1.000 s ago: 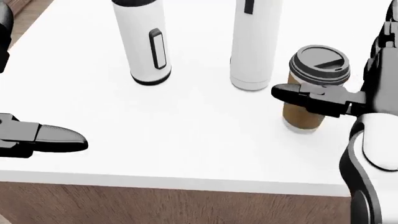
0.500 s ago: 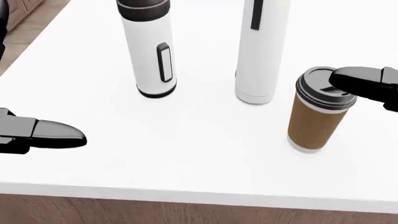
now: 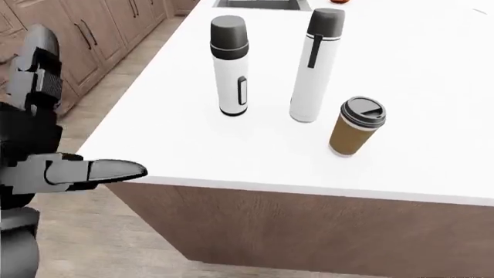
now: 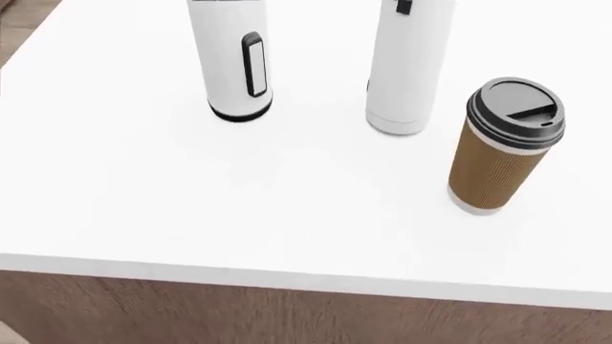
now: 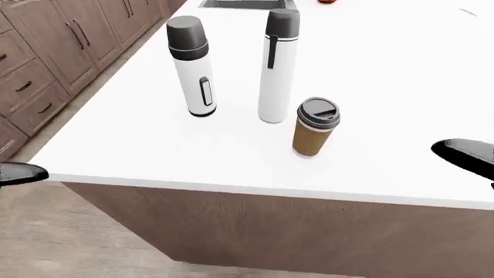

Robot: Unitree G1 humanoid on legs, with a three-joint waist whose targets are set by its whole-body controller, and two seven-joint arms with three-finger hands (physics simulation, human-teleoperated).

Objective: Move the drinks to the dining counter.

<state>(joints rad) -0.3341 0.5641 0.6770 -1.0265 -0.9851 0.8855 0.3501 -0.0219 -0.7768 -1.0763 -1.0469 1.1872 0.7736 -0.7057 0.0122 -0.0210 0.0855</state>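
Observation:
Three drinks stand on the white counter (image 3: 193, 145). On the left is a short white thermos (image 3: 231, 69) with a grey cap. A taller white thermos (image 3: 317, 66) stands to its right. Below and right of that is a brown paper coffee cup (image 3: 354, 127) with a black lid. My left hand (image 3: 116, 171) hovers off the counter's left edge with its fingers stretched out, holding nothing. My right hand (image 5: 463, 155) shows only as a dark fingertip at the right edge of the right-eye view, well clear of the cup (image 5: 313, 127). No hand appears in the head view.
Brown wooden cabinets (image 5: 46, 63) line the left side, across a wood-look floor (image 3: 116, 243). A sink (image 3: 262, 3) and a small red object (image 3: 340, 2) sit at the counter's top edge. The counter front is wood panel (image 5: 270, 231).
My right hand has let go of the coffee cup and pulled away to the right, out of the head view. The left hand has also left that view, which shifted slightly.

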